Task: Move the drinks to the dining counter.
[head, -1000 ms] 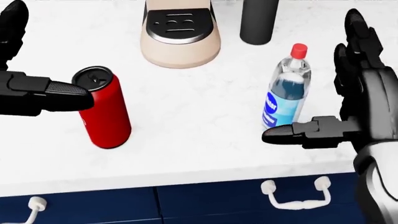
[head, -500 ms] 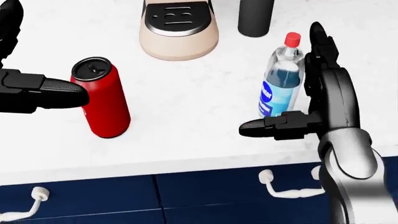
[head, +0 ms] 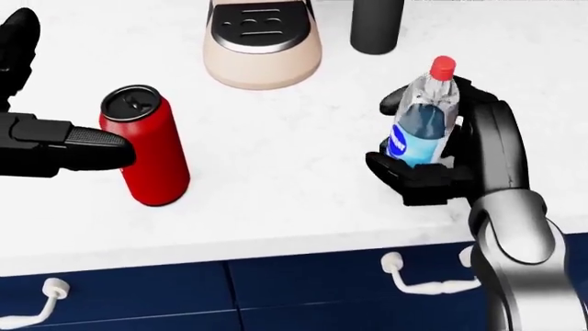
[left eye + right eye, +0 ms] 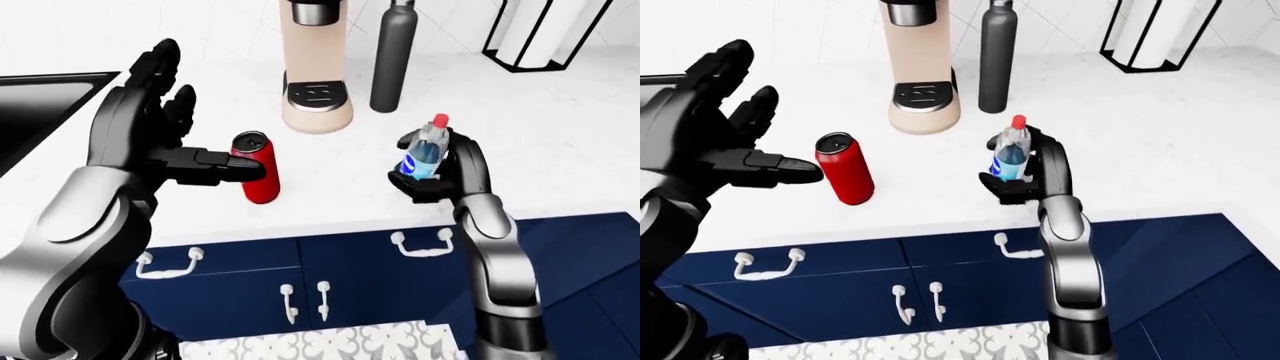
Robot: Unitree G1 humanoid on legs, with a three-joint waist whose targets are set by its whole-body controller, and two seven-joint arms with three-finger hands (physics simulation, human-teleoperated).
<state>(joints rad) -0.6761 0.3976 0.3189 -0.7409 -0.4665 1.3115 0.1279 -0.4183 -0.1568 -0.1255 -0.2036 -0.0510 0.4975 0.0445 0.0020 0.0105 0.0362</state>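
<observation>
A red can point(image 3: 145, 148) stands upright on the white counter point(image 3: 276, 179), left in the head view. My left hand point(image 3: 74, 89) is open beside it, its thumb point(image 3: 96, 148) pointing at the can's left side and its fingers spread above. A clear water bottle point(image 3: 421, 124) with a red cap and a blue label stands to the right. My right hand point(image 3: 393, 138) is shut round it, fingers wrapping its shoulder and thumb under the label. The hand hides the bottle's base.
A beige coffee machine point(image 4: 315, 67) and a tall dark grey bottle point(image 4: 392, 56) stand at the top of the counter. A black frame stand point(image 4: 540, 34) is at the top right, a black sink point(image 4: 40, 97) at the left. Navy drawers with white handles point(image 3: 422, 279) lie below the counter edge.
My right hand has swung left and closed its fingers round the water bottle. The left hand and the can have barely moved.
</observation>
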